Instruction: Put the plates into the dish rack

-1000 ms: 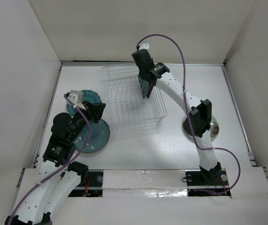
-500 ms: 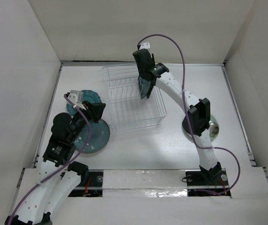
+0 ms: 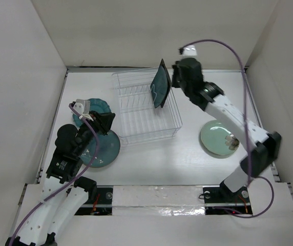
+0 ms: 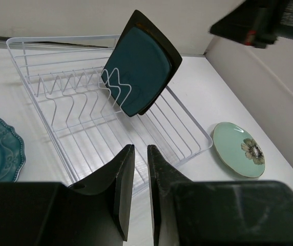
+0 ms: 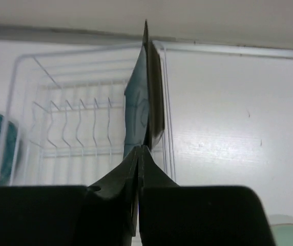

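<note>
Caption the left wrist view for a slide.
Square dark teal plate stands tilted in the clear rectangular ribbed dish rack.

The black and white left arm (image 3: 67,154) hides part of the round grey-teal plate (image 3: 109,147). The wavy-edged teal plate (image 4: 0,148) is cut off.

A robot lab cell: white worktop (image 3: 151,164) boxed by plain white panels (image 3: 151,31), left arm (image 3: 67,154) and right arm (image 3: 223,107) bolted on.

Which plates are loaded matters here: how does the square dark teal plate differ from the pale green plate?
The square dark teal plate is straight-edged; the pale green plate is round. The teal one stands tilted on edge; the green one lies flat. The teal one sits in the dish rack; the green one is on the table beside it. Both are blue-green.
</note>
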Motion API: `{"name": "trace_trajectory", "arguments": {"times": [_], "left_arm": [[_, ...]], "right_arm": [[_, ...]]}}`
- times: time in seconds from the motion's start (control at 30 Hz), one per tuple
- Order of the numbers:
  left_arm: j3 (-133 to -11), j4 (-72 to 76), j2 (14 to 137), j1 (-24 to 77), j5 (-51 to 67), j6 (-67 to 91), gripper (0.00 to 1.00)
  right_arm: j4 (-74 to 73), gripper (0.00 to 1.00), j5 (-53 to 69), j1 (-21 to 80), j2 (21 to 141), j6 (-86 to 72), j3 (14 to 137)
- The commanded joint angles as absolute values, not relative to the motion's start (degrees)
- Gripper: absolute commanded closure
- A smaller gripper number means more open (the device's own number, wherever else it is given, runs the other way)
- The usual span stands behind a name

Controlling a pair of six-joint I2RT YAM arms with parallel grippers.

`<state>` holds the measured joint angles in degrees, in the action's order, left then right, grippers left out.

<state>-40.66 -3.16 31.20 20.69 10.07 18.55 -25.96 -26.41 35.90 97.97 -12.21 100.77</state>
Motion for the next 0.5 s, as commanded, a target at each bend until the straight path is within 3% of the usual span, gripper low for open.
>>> {"name": "trace_trajectory", "arguments": {"times": [0.0,0.23,0.47], "left_arm": [[-43.06,-1.14,30.15,21.01,10.63,18.63,0.86],[-43.15,-1.05,29.8,21.53,10.99,18.81,0.86],[-43.33,-1.58,29.44,22.15,9.58,18.37,0.86]], "right_arm": [[-11.71,1.0,-21.71,30.95,80.76,-18.36,82.98],[-13.52,1.0,-25.4,13.38,52.61,-27.76,48.67],[-18.9,0.97,-12.6,-7.55,34.39,-33.82,31.75]]}}
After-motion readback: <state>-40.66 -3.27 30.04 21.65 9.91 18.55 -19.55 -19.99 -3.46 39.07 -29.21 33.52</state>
